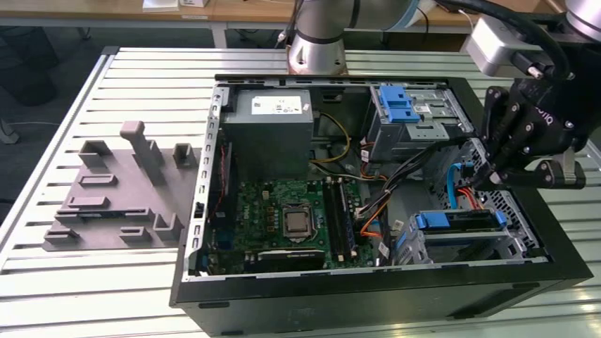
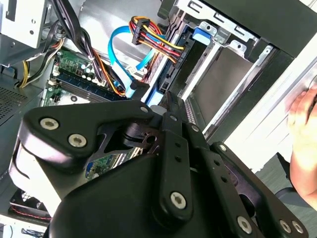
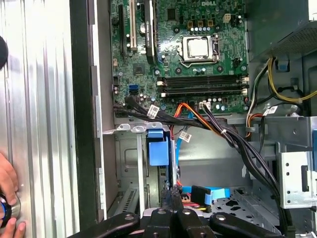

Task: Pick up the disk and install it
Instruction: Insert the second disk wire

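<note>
Slatted aluminium counter (image 1: 56, 105) carried an open black metal computer case (image 1: 376, 296) lying on its side, with its interior facing up. Beside the case, on the exterior view's left, sat a grey plastic fixture block with upright posts (image 1: 112, 190). Inside the case lay a green motherboard with a silver processor socket (image 1: 293, 218), and a grey boxy power supply (image 1: 267, 134) stood just beyond the board, toward the arm's silver base (image 1: 314, 42), which rose behind the case.

The disk (image 1: 458, 221) sat in the drive bay at the case's near corner on the exterior view's right. Its blue plastic carrier frame showed clearly, while most of its silver body was hidden by the bay. In the first wrist view the blue tab of the disk (image 3: 157, 148) appeared slotted between the grey metal bay walls, just beside the motherboard's edge. Light blue flat data cables (image 2: 121, 54) and a bundle of orange, red and yellow power wires (image 2: 151, 34) ran across the case floor near that bay.

The black gripper (image 1: 490, 182) hung inside the case above the bay, close to the disk but apart from it. In both wrist views the gripper (image 3: 173, 196) (image 2: 171, 101) had its jaws drawn together with nothing between them.

A second blue plastic latch (image 1: 402, 104) sat on the grey metal cage at the case's far corner. A person's hand (image 3: 7, 186) rested on the counter just outside the case wall.
</note>
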Available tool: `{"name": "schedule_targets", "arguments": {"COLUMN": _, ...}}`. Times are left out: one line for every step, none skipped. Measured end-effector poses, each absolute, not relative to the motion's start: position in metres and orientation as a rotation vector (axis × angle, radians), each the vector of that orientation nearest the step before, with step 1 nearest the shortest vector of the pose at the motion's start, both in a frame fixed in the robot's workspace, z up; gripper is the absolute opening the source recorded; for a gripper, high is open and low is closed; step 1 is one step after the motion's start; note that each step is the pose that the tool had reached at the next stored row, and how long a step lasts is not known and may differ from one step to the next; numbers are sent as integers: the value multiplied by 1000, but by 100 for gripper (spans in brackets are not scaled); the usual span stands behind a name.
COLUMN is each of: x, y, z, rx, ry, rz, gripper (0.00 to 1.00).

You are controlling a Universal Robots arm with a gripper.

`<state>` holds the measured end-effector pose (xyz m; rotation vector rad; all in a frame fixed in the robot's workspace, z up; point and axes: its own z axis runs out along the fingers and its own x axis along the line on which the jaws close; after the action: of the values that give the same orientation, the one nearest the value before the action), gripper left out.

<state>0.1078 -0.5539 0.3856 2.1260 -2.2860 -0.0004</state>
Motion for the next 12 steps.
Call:
{"name": "schedule_targets", "arguments": {"x": 108, "y": -553, "z": 386, "rx": 2126, "ry": -2286, "rz": 0, "gripper": 11}}
{"name": "schedule_targets", "arguments": {"x": 107, "y": -553, "z": 386, "rx": 2126, "ry": -2286, "rz": 0, "gripper": 11}}
{"name": "schedule_targets", "arguments": {"x": 107, "y": -552, "z": 386, "rx": 2126, "ry": -2286, "rz": 0, "gripper": 11}}
{"name": "schedule_targets", "arguments": {"x": 107, "y": -551, "z": 386, "rx": 2126, "ry": -2286, "rz": 0, "gripper": 11}}
{"name": "schedule_targets", "arguments": {"x": 107, "y": -550, "z": 386, "rx": 2126, "ry": -2286, "rz": 0, "gripper": 11}}
{"name": "schedule_targets", "arguments": {"x": 106, "y": -549, "z": 386, "rx": 2126, "ry": -2286, "rz": 0, "gripper": 11}}
{"name": "schedule_targets", "arguments": {"x": 106, "y": -548, "z": 386, "rx": 2126, "ry": -2286, "rz": 0, "gripper": 11}}
{"name": "schedule_targets", "arguments": {"x": 106, "y": -547, "z": 386, "rx": 2126, "ry": -2286, "rz": 0, "gripper": 11}}
{"name": "schedule_targets", "arguments": {"x": 106, "y": -546, "z": 387, "rx": 2126, "ry": -2286, "rz": 0, "gripper": 11}}
{"name": "schedule_targets", "arguments": {"x": 105, "y": -546, "z": 388, "rx": 2126, "ry": -2286, "rz": 0, "gripper": 11}}
{"name": "schedule_targets", "arguments": {"x": 105, "y": -545, "z": 388, "rx": 2126, "ry": -2286, "rz": 0, "gripper": 11}}
{"name": "schedule_targets", "arguments": {"x": 105, "y": -545, "z": 389, "rx": 2126, "ry": -2286, "rz": 0, "gripper": 11}}
